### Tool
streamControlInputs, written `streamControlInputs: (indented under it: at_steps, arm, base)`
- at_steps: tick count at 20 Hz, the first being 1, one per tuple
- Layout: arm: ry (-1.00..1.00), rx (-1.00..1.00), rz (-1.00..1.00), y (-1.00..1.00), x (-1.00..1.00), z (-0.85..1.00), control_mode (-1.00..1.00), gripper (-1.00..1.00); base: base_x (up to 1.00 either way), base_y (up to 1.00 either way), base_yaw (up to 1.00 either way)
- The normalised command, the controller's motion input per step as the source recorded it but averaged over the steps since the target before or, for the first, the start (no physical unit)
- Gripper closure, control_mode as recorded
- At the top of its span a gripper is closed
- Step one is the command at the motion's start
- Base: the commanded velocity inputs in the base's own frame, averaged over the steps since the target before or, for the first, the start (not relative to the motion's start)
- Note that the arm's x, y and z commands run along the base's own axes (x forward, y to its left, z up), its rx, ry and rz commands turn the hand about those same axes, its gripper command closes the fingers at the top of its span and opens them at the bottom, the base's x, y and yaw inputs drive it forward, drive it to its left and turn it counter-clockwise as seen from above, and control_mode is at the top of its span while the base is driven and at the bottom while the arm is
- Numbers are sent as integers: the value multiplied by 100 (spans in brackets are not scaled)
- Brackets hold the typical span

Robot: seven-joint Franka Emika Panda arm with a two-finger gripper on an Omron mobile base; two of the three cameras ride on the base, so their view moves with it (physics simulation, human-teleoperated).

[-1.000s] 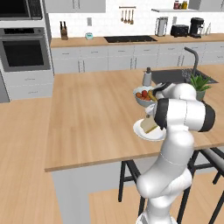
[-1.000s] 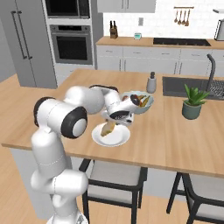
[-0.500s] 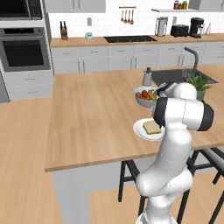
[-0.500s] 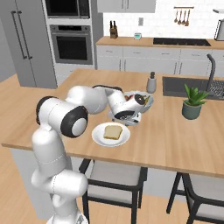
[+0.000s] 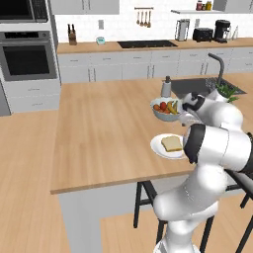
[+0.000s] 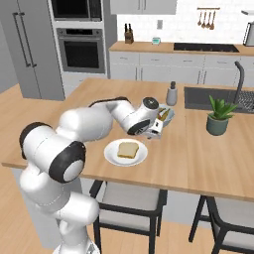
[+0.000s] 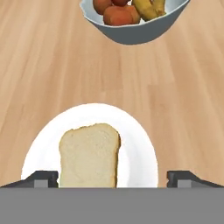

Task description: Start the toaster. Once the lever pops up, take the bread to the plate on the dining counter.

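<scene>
The bread (image 7: 89, 155) lies flat on the white plate (image 7: 141, 133), which rests on the wooden dining counter (image 5: 104, 128). The slice (image 5: 171, 143) and plate (image 5: 158, 148) sit near the counter's front edge, just left of my arm. From the right base view the bread (image 6: 127, 150) is centred on the plate (image 6: 111, 155). My gripper (image 6: 156, 127) hovers above and just behind the plate, open and holding nothing. In the hand view its fingertips (image 7: 41, 177) stand wide apart on either side of the slice. The black toaster (image 5: 202, 34) stands far off on the back wall counter.
A grey bowl of fruit (image 5: 165, 108) sits just beyond the plate, close to my hand, also visible as the bowl (image 7: 131, 19). A small bottle (image 6: 171, 93), a sink with faucet (image 6: 240, 79) and a potted plant (image 6: 218, 116) lie to the right. Stools (image 6: 124, 198) stand below the counter's edge.
The gripper opened and let go of the bread, which now lies flat on the plate. The hand has lifted away and back toward the fruit bowl.
</scene>
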Motion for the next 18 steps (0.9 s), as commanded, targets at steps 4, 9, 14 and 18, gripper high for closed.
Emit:
streamControlInputs:
  at_steps: [4, 9, 14, 18]
  arm:
    - [3, -5, -18, 36, -81, 100, -100, -100]
    - [14, -2, -13, 55, -85, 88, -100, -100]
    - [18, 0, -20, 12, -99, 52, -100, -100]
    - [17, 0, -20, 0, -98, 21, -100, -100]
  base:
    - [0, 0, 0]
    - [0, 0, 0]
    - [0, 0, 0]
    - [0, 0, 0]
